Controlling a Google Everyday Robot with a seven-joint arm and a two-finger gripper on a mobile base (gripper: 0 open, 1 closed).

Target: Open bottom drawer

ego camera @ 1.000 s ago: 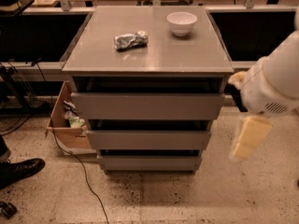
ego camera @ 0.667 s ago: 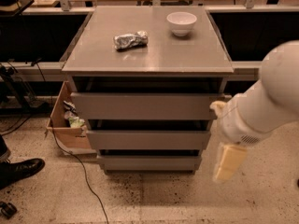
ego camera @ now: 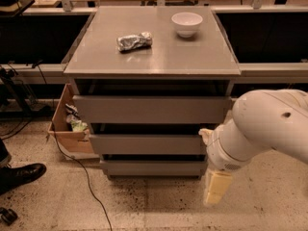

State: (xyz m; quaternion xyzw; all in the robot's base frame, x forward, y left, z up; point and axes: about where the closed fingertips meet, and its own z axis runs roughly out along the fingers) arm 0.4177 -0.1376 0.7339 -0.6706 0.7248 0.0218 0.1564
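Cream end effector hangs pointing down, near right end of slim flat grey bottom drawer. Grip state: open.

Hand hangs low, just right of the bottom drawer

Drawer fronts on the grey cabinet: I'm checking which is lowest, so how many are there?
3, stacked: widest front on top, mid-sized front in the middle, bottom drawer lowest. The gripper hangs beside it.
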